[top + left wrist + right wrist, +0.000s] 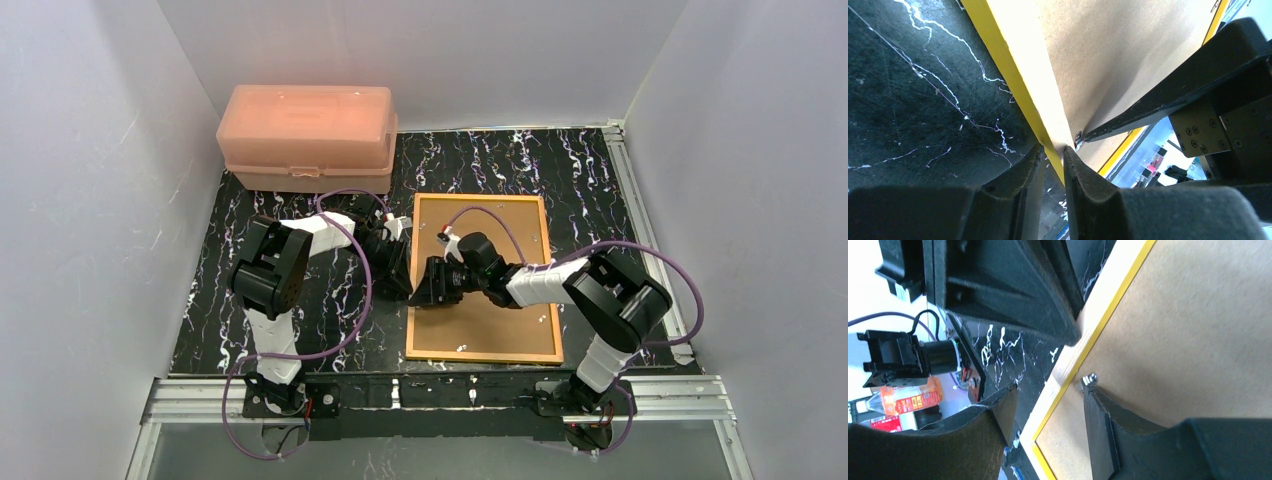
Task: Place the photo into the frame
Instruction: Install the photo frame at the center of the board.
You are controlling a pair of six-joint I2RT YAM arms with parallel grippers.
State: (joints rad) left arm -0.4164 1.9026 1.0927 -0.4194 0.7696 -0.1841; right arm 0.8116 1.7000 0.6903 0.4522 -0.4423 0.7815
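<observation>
Enclosure: plain white walls (90, 150) on three sides of a black, white-veined table (600, 170).
Left arm (275, 270): elbow folded at near left, forearm reaching right to the frame's left rim.
Right arm (615, 300): elbow raised at the right, forearm reaching left across the board.
Pink box (308, 135): far left corner, lid closed, contents not visible.
Frame (480, 356): flat on the table, right of centre, back upward, long axis running near to far.
Backing board (500, 320): brown, sitting inside the frame.
Left gripper (1053, 152): jaws narrow, pinching the frame's yellow left rim, one finger on each side.
Right gripper (1050, 390): jaws about half apart, holding nothing. One fingertip is at a small metal tab (1089, 380) on the board, the other over the table.
</observation>
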